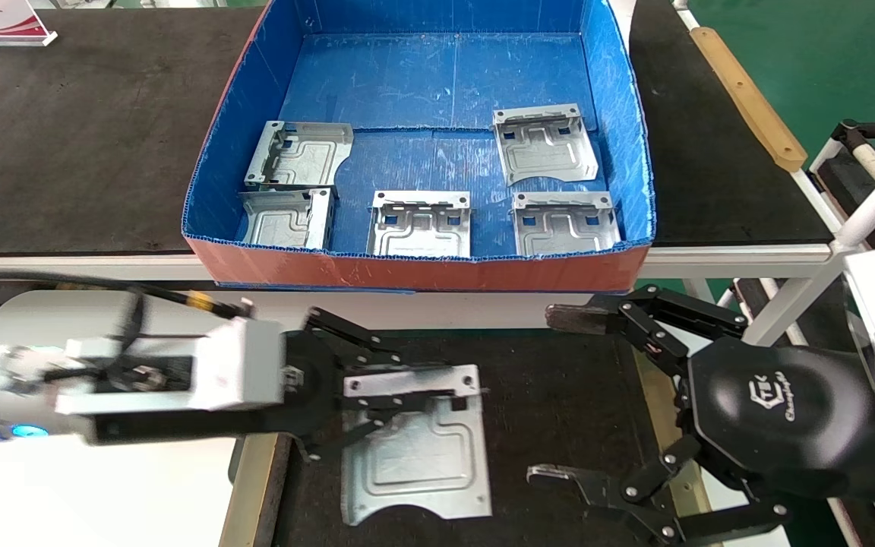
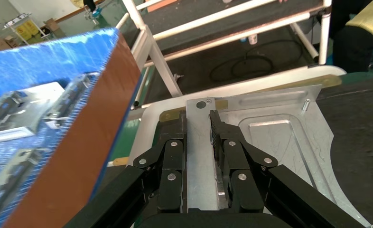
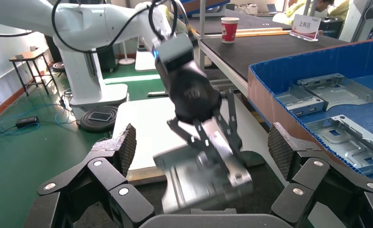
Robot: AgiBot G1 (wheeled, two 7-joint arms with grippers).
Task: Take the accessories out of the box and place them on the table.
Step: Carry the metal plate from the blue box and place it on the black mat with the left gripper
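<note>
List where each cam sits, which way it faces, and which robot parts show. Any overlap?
Head: above, looking down at the box and table; both grippers show.
Left wrist: behind the left gripper, shut on a bracket.
Right wrist: behind the open right gripper, facing the left arm.
Shared: all show that bracket and the box.

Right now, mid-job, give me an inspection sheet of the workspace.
Surface: table, black mat, one bracket over it.
Job's things: held bracket out of the box; five brackets remain inside.
Clutter: paper cup and sign on the bench beyond.
Grippers: left gripper shut on the held bracket's flange; right gripper open, beside it above the mat.
Cables: black cable along left arm.
Surroundings: white tube frame at right.
</note>
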